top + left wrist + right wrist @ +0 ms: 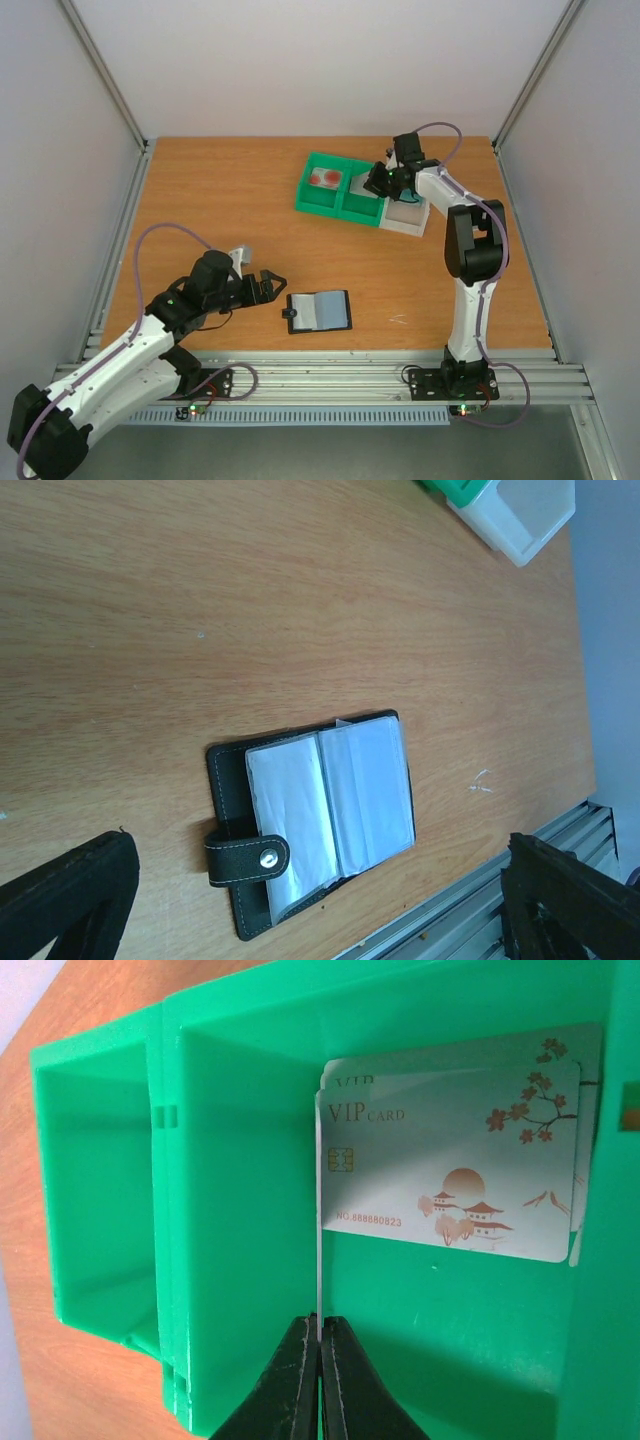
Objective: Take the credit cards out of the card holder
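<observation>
The black card holder point(320, 311) point(330, 800) lies open on the table, its snap strap folded over the left half and pale clear pockets showing. My left gripper point(272, 285) point(318, 842) is open just left of it, fingers wide apart and holding nothing. At the far side, my right gripper point(378, 180) point(320, 1322) is shut on a thin credit card point(318, 1210), seen edge-on over the green tray point(240, 1160) beside a divider wall. Two whitish credit cards point(450, 1160) point(324, 180) with red marks lie flat in a tray compartment.
The green compartment tray point(340, 205) stands at the back centre, with a white tray point(405, 215) point(520, 520) against its right side. A metal rail point(330, 375) runs along the near table edge, close to the card holder.
</observation>
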`<state>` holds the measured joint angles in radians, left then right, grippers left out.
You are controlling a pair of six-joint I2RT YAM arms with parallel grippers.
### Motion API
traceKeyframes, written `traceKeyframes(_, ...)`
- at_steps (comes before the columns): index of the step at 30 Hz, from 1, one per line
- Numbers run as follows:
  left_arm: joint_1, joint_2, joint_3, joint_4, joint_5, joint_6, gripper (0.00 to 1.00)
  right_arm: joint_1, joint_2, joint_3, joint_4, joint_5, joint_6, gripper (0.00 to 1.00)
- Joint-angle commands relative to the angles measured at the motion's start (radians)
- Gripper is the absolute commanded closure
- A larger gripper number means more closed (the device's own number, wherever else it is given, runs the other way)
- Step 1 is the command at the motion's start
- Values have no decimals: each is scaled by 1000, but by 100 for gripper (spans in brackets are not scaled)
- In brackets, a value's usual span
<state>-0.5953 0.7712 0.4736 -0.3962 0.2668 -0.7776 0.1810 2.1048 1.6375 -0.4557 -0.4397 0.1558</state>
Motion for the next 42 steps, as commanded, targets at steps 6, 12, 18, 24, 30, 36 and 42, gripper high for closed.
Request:
traceKeyframes(6, 3, -13, -9, 46, -6, 1, 1, -19, 49, 84, -56, 44, -9, 97)
traceKeyframes(12, 3, 28, -10, 36, -2, 16, 2, -23, 46, 119, -123, 106, -30, 88)
traceKeyframes(18, 3, 98, 2, 23, 7, 21, 8, -23, 8, 141, -194, 147, -35, 83)
traceKeyframes(24, 3, 187, 0, 46, 40, 12, 19, -18, -68, 112, -224, 119, -18, 80)
traceKeyframes(30, 3, 270, -38, 145, 79, -23, 29, -1, -225, -41, -198, 63, 13, 76)
traceKeyframes(36, 3, 350, -72, 293, 142, -59, 36, 45, -424, -281, -164, 7, 25, 73)
traceKeyframes(42, 3, 395, -82, 320, 125, -66, 40, 143, -640, -551, -169, 28, 1, 66)
